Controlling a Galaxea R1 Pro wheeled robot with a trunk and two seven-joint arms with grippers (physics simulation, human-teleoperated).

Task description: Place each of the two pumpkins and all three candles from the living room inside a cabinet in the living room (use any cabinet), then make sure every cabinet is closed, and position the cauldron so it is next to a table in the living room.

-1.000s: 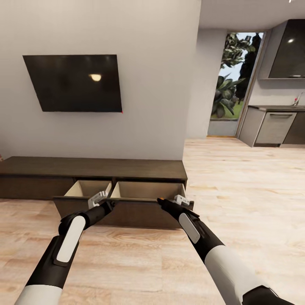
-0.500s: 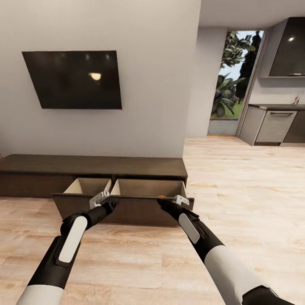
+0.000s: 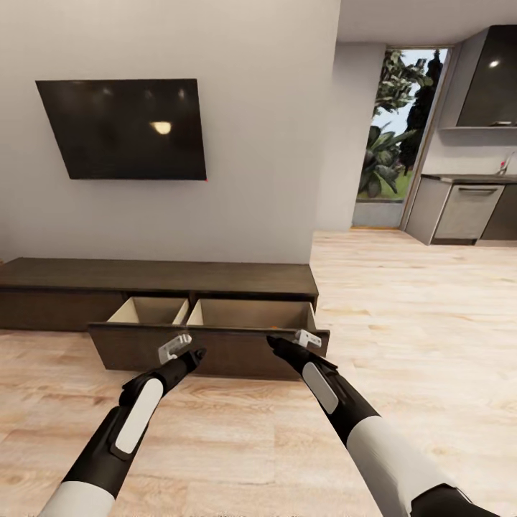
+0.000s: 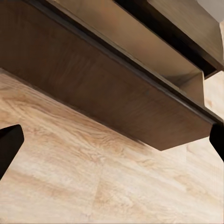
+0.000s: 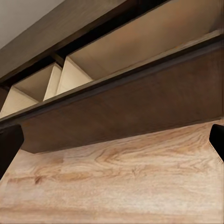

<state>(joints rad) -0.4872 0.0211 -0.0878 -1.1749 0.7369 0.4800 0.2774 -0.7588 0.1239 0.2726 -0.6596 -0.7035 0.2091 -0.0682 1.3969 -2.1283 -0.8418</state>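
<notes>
Both tools are spread wide and empty, the left tool [image 3: 188, 354] and right tool [image 3: 280, 345] just short of the pulled-out drawer front [image 3: 215, 348] of the cabinet [image 3: 158, 276]. The front runs crosswise ahead of them, the right tool looking slightly nearer. Pushing straight forward should shut it.

Long, low dark brown cabinet [image 3: 158, 276] at centre-left of the head view, 2 pale-lined drawers [image 3: 215, 316] pulled open.
</notes>
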